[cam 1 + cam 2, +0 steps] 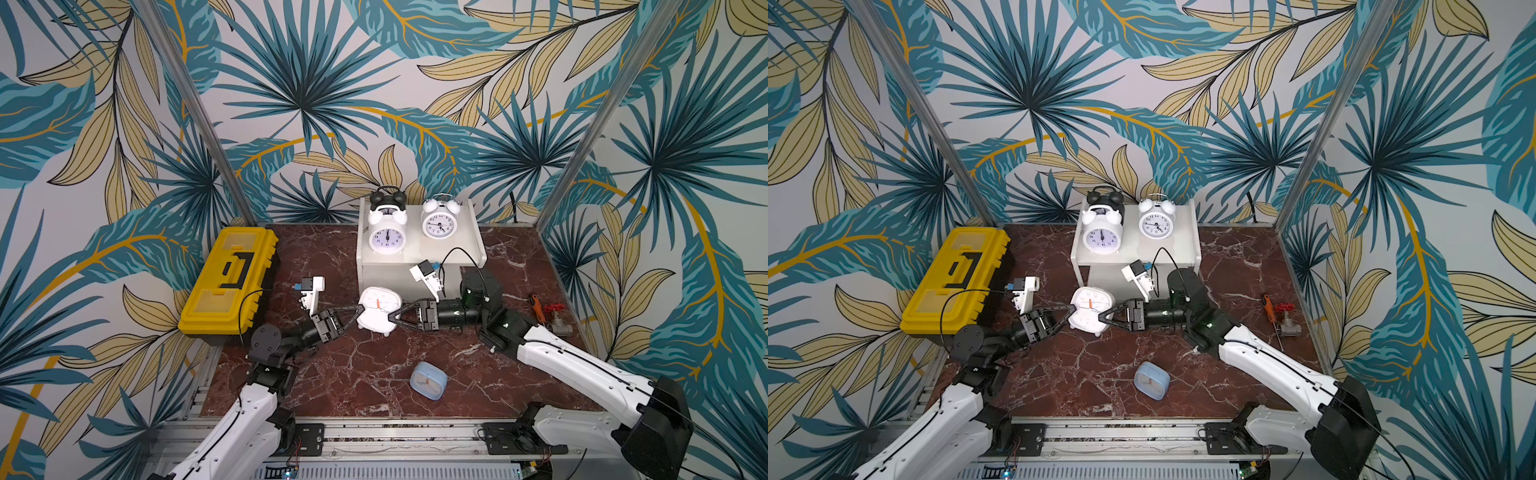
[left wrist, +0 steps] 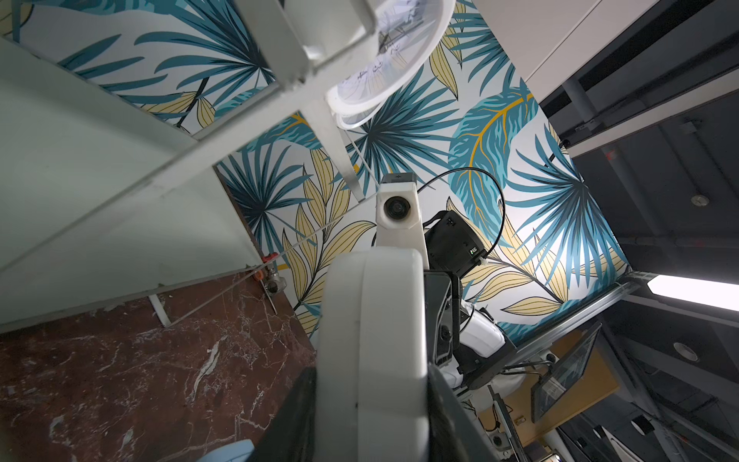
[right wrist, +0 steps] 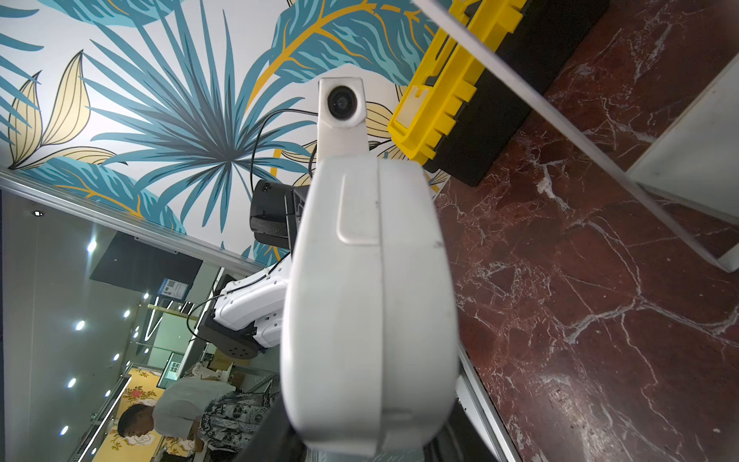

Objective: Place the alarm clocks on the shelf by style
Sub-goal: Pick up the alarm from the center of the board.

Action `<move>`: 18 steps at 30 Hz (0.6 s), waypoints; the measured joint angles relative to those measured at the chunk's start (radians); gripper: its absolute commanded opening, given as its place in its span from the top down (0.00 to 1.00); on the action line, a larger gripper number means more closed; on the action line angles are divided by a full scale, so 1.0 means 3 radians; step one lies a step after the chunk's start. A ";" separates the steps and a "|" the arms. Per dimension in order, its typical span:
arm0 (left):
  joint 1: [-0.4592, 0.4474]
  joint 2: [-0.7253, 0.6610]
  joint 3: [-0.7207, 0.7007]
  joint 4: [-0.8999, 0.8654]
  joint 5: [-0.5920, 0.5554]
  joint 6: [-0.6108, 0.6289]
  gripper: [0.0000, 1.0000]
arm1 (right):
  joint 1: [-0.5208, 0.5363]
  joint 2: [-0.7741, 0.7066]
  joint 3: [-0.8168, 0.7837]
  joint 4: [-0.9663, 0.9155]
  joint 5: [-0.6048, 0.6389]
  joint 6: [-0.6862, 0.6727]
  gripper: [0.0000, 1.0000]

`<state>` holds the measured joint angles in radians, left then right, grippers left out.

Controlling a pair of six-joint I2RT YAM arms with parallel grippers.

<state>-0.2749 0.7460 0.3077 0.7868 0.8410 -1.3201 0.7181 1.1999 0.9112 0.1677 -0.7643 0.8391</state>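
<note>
white clock [image 1: 379,309] between left gripper [image 1: 358,308], right gripper [image 1: 391,316]

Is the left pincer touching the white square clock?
Touching: in both top views the left pincer grips the white square clock at its edge.

On red marble tabletop [image 1: 374,365] against leaf-print wallpaper [image 1: 299,104]: closed yellow toolbox [image 1: 228,282] far left, orange-handled screwdriver [image 1: 535,303] beside red-wheeled metal valve [image 1: 559,327] far right.
</note>
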 measured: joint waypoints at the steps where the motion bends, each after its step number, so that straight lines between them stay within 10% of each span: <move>1: 0.0000 -0.0001 -0.0001 0.0011 -0.0024 -0.0006 0.75 | 0.0004 -0.0006 0.0000 0.0015 0.0045 -0.0001 0.38; 18: 0.0000 0.0019 -0.0022 0.0117 -0.0300 -0.0079 0.77 | 0.0237 -0.0212 -0.0420 0.0703 0.0919 0.0248 0.50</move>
<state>-0.2749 0.7517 0.3012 0.8219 0.7509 -1.3437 0.7891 1.1362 0.7853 0.3786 -0.4885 0.9134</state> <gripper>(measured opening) 0.409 0.512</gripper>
